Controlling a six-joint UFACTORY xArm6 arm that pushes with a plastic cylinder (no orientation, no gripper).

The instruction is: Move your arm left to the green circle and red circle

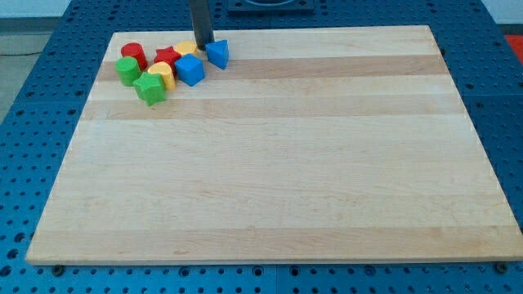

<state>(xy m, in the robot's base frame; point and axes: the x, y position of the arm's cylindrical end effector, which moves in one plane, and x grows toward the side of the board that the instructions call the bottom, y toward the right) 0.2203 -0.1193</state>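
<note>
The green circle (127, 70) and the red circle (133, 55) stand touching at the left end of a cluster of blocks near the view's top left of the wooden board (270, 212). My tip (203, 43) comes down at the right end of the cluster, beside a yellow block (186, 49) and a blue block (217, 53). The tip is well to the right of both circles, with other blocks between.
Between the tip and the circles lie a red star (167, 56), a yellow block (163, 74), a blue cube (190, 69) and a green star-like block (150, 88). The board's top edge runs just behind the cluster.
</note>
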